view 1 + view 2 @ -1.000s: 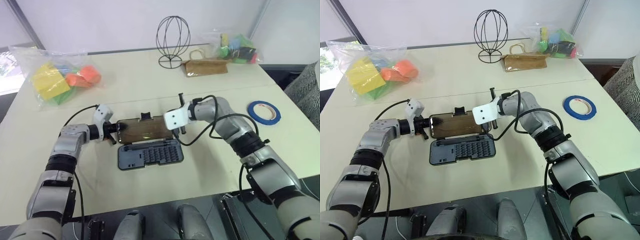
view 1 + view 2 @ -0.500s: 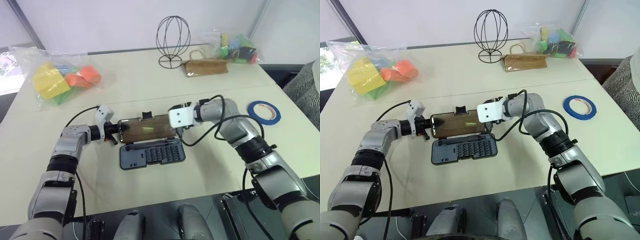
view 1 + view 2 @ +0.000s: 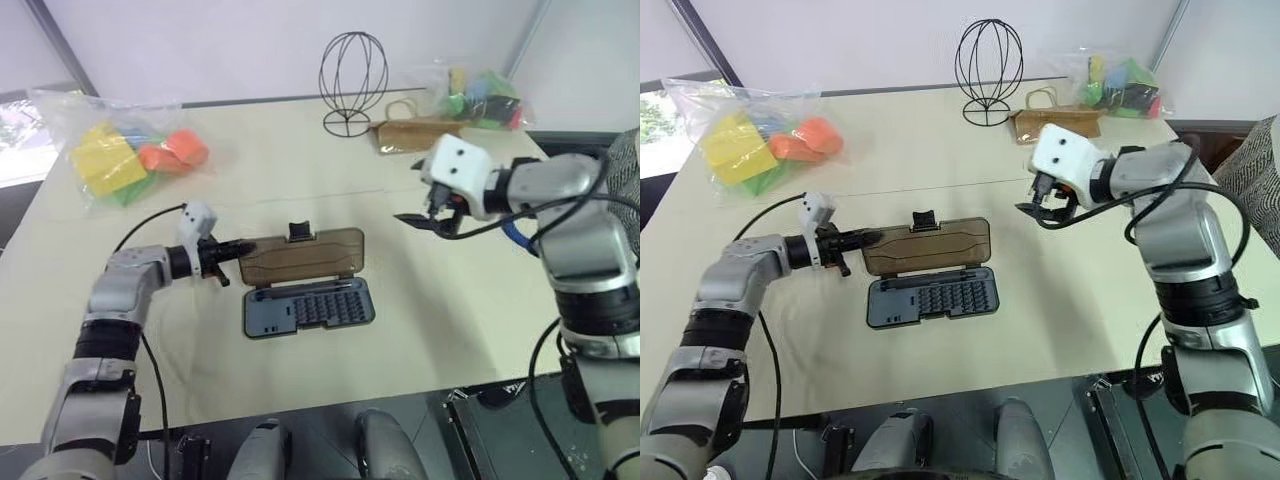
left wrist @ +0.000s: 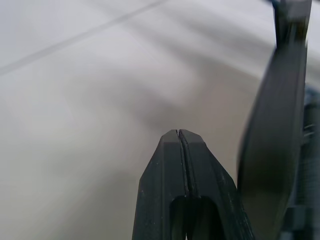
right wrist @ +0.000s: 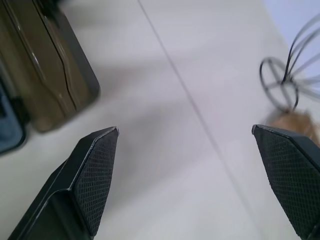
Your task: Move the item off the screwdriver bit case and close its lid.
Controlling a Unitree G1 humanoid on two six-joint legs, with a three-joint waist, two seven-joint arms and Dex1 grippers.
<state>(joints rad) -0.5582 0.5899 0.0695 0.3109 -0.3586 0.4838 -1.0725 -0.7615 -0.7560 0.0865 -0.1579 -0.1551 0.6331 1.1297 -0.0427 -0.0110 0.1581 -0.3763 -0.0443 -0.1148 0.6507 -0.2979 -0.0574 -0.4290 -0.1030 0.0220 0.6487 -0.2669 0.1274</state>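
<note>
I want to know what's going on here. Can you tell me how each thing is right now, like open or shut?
Dark plastic screwdriver bit case: open, flat on the table.
Brown see-through lid: folded back, not closed.
Grey-blue bit tray: uncovered, bits in rows.
Left claw: shut, tips at the lid's edge.
Right claw: open, empty, above the table.
Clear plastic bag of coloured blocks: lying at the table's left.

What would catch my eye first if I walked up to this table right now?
Probably the open screwdriver bit case mid-table, its brown lid laid flat behind the tray of bits. The left gripper, shut, rests at the lid's left edge, while the right gripper hangs open above the table to the right. At the back stands a black wire sphere stand.
</note>
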